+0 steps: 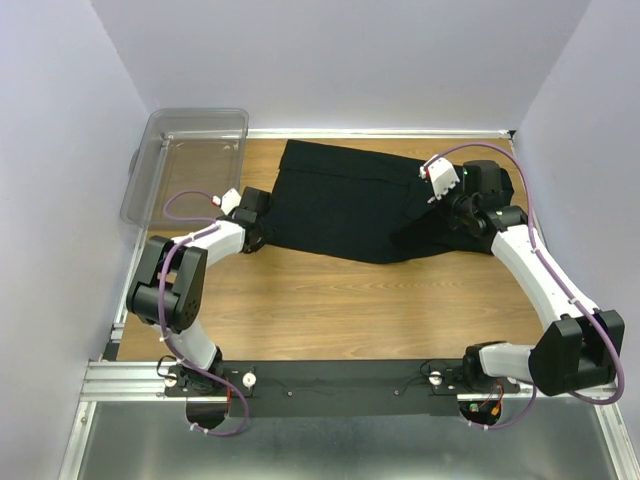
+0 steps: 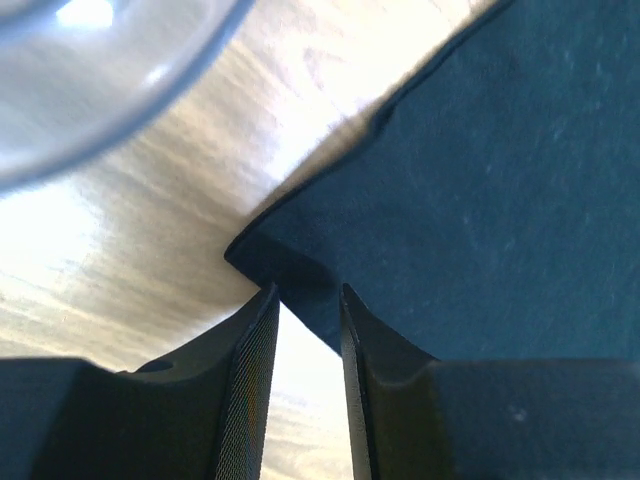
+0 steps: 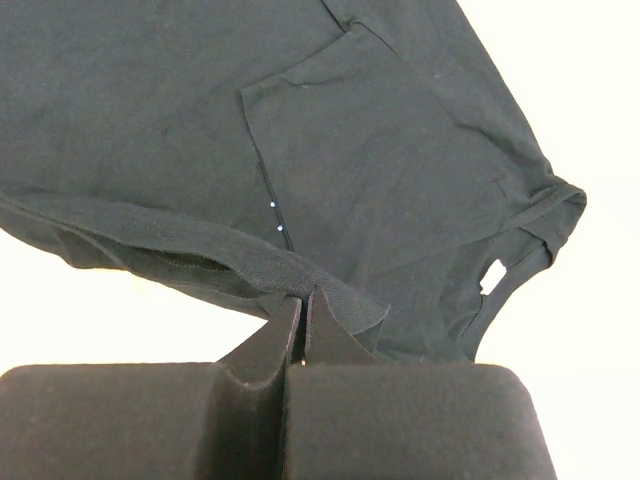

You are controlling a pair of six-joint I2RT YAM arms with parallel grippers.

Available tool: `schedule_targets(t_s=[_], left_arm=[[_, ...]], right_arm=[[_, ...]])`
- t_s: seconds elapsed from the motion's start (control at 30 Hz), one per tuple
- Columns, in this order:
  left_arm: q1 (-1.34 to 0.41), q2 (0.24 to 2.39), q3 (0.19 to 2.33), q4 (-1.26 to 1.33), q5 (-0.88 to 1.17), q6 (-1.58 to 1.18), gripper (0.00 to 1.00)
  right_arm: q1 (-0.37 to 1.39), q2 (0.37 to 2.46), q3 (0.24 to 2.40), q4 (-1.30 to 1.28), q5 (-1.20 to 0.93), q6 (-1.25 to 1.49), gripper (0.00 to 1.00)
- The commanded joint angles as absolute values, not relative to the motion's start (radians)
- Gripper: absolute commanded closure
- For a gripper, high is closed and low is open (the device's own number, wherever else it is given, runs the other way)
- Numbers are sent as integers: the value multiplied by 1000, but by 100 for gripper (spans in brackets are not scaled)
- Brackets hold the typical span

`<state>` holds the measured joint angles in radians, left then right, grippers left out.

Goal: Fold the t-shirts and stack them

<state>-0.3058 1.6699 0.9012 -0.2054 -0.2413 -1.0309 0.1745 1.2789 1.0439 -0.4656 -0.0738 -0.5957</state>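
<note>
On the far half of the wooden table [image 1: 330, 300], a black t-shirt [image 1: 350, 205] lies spread out and mostly flat, reaching from just right of the clear plastic bin [image 1: 190, 150] to the right arm's wrist. The bin stands at the far left corner, apart from the cloth. The left gripper [image 2: 305, 298] sits low at the shirt's left edge. In the left wrist view its two fingers [image 2: 250, 380] stand apart with a narrow gap, through which a strip of bright tabletop shows. A corner of the dark cloth lies right at the tips and reaches a little way into the gap, but the fingers have not closed on it. The right gripper [image 3: 303, 300] is over the shirt's right side, and the right wrist view shows its fingers pressed together on a rolled fold of the shirt's edge, pinching the cloth between the tips. Beyond that pinch the fabric spreads away smoothly, with one flap folded over and lying on top of the rest.
</note>
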Motion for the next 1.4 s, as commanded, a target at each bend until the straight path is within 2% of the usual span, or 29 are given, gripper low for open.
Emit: schedule_targets(t_s=[0.0, 0.2, 0.23, 0.33, 0.4, 0.43, 0.53, 0.63, 0.8, 0.83, 0.9, 0.93, 0.97, 1.13, 1.37], left_arm=[[-298, 1721, 943, -285, -340, -1037, 61], [-298, 1750, 971, -310, -364, -1043, 63], [-298, 1759, 971, -307, -362, -1039, 66], [-298, 1770, 968, -276, -344, -1008, 84], [-298, 1772, 963, -262, -325, -996, 86], [-298, 1772, 962, -250, -315, -983, 92], [-298, 1752, 948, -207, -290, -953, 100], [-298, 1706, 939, -199, -269, -924, 100], [-296, 1612, 905, -219, -259, -875, 89], [-296, 1600, 894, -213, -249, -865, 81], [-293, 1572, 847, -198, -247, -854, 72], [-291, 1540, 825, -169, -242, -845, 65], [-290, 1526, 806, -152, -239, -838, 63], [-247, 1506, 738, -113, -213, -818, 63], [-206, 1627, 811, -87, -196, -798, 62]], right_arm=[[166, 1250, 1039, -479, -98, -600, 99], [163, 1243, 1039, -479, -103, -603, 99], [163, 1239, 1039, -479, -107, -603, 99], [158, 1235, 1037, -479, -113, -603, 100], [158, 1227, 1037, -479, -115, -603, 100], [155, 1221, 1032, -480, -117, -604, 100], [153, 1212, 1029, -480, -118, -606, 99], [155, 1204, 1023, -482, -118, -609, 100], [152, 1201, 1020, -480, -130, -607, 99], [152, 1203, 1022, -480, -132, -606, 99], [152, 1203, 1022, -480, -137, -603, 99], [152, 1201, 1020, -480, -143, -603, 100], [152, 1200, 1019, -480, -146, -603, 99], [150, 1195, 1015, -480, -155, -604, 99], [149, 1183, 1006, -480, -169, -601, 99]])
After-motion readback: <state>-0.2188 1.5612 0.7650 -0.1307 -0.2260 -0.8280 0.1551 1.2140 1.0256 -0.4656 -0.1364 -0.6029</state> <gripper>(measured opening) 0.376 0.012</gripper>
